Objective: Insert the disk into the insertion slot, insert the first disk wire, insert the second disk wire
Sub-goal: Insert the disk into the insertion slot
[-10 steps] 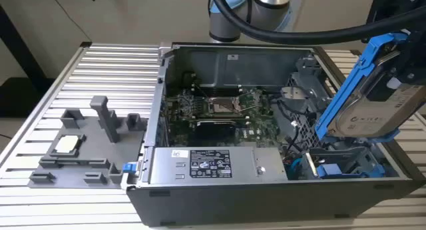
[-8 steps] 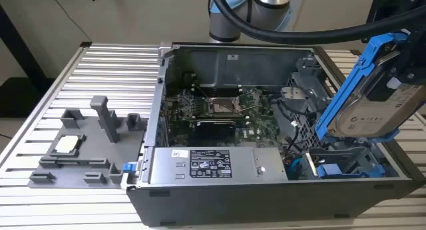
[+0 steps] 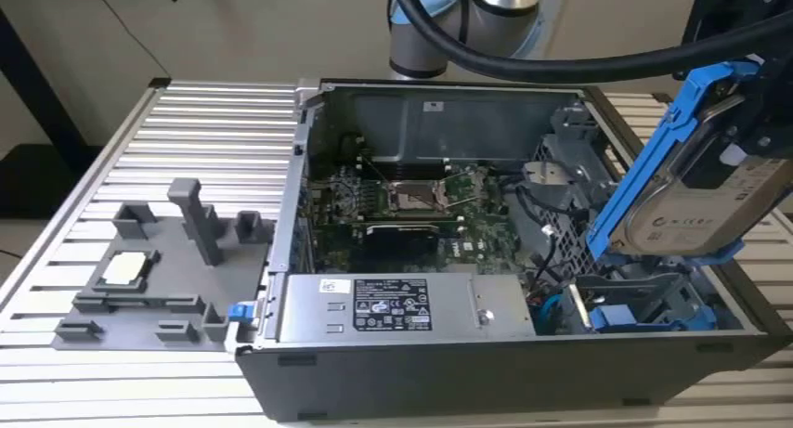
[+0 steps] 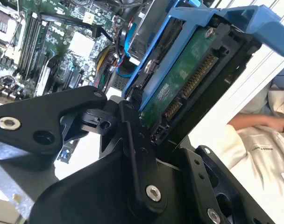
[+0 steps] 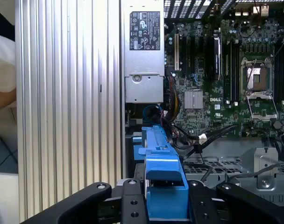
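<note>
My gripper [image 3: 731, 159] is shut on the disk [image 3: 694, 210], a silver-grey drive with a white label clipped in a bright blue carrier [image 3: 663, 131]. The disk hangs tilted, nearly on edge, above the right end of the open black computer case [image 3: 496, 377]. Directly below it sits the insertion slot [image 3: 644, 303], a grey metal bay with blue clips inside. In the second wrist view the disk's green circuit board [image 4: 188, 79] faces the camera between my black fingers [image 4: 132, 130]. In the first wrist view the blue carrier [image 5: 163, 175] rises from the gripper [image 5: 163, 203]. Blue and black cables [image 3: 552, 307] lie beside the bay.
Along the case's near wall sits a grey labelled power-supply box [image 3: 384, 307], with the motherboard [image 3: 409, 201] behind it and a perforated grey cage [image 3: 564, 182] beside the slot. A grey fixture [image 3: 162, 270] stands on the ribbed table [image 3: 199, 122]. A person's sleeve [image 4: 268, 140] is close by.
</note>
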Motion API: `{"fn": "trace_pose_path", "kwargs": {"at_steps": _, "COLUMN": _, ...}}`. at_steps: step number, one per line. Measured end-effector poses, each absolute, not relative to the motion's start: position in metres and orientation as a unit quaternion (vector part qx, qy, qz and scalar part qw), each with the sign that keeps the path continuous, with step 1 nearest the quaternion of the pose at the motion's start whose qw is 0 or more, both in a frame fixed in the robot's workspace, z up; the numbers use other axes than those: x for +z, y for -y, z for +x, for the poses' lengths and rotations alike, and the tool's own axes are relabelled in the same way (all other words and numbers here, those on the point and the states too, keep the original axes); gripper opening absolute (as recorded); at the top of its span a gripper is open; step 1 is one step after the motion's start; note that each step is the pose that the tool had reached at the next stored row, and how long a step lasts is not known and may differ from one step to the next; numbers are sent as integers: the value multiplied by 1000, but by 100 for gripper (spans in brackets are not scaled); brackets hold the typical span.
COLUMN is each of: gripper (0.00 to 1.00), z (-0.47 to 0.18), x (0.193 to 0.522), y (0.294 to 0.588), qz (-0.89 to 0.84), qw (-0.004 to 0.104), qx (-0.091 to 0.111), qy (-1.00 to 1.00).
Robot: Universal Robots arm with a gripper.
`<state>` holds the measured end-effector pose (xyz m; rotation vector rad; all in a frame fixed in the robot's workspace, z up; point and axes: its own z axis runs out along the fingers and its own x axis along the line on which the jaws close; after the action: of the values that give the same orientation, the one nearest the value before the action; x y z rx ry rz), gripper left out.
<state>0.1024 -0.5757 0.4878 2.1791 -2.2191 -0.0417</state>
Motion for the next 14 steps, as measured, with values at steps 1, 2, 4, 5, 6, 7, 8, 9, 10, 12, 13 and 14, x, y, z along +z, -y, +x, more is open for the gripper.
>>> {"fn": "trace_pose_path", "kwargs": {"at_steps": 1, "gripper": 33, "z": 102, "x": 488, "y": 576, "qz": 701, "qw": 16, "qx": -13, "qy": 713}}
{"fn": "trace_pose_path", "kwargs": {"at_steps": 2, "gripper": 33, "z": 102, "x": 487, "y": 576, "qz": 701, "qw": 15, "qx": -13, "qy": 713}}
{"fn": "trace_pose_path", "kwargs": {"at_steps": 4, "gripper": 33, "z": 102, "x": 487, "y": 576, "qz": 701, "qw": 14, "qx": -12, "qy": 713}}
{"fn": "trace_pose_path", "kwargs": {"at_steps": 5, "gripper": 33, "z": 102, "x": 486, "y": 576, "qz": 701, "qw": 13, "qx": -11, "qy": 713}}
{"fn": "trace_pose_path", "kwargs": {"at_steps": 6, "gripper": 33, "z": 102, "x": 486, "y": 576, "qz": 701, "qw": 12, "qx": -10, "qy": 713}}
{"fn": "trace_pose_path", "kwargs": {"at_steps": 7, "gripper": 33, "z": 102, "x": 485, "y": 576, "qz": 701, "qw": 11, "qx": -9, "qy": 713}}
{"fn": "trace_pose_path", "kwargs": {"at_steps": 8, "gripper": 33, "z": 102, "x": 485, "y": 576, "qz": 701, "qw": 10, "qx": -8, "qy": 713}}
{"fn": "trace_pose_path", "kwargs": {"at_steps": 9, "gripper": 33, "z": 102, "x": 484, "y": 576, "qz": 701, "qw": 9, "qx": -7, "qy": 713}}
{"fn": "trace_pose_path", "kwargs": {"at_steps": 10, "gripper": 33, "z": 103, "x": 484, "y": 576, "qz": 701, "qw": 9, "qx": -7, "qy": 713}}
{"fn": "trace_pose_path", "kwargs": {"at_steps": 12, "gripper": 33, "z": 102, "x": 482, "y": 576, "qz": 701, "qw": 8, "qx": -7, "qy": 713}}
{"fn": "trace_pose_path", "kwargs": {"at_steps": 13, "gripper": 33, "z": 102, "x": 481, "y": 576, "qz": 701, "qw": 7, "qx": -8, "qy": 713}}
{"fn": "trace_pose_path", "kwargs": {"at_steps": 14, "gripper": 33, "z": 102, "x": 481, "y": 576, "qz": 701, "qw": 6, "qx": -9, "qy": 713}}
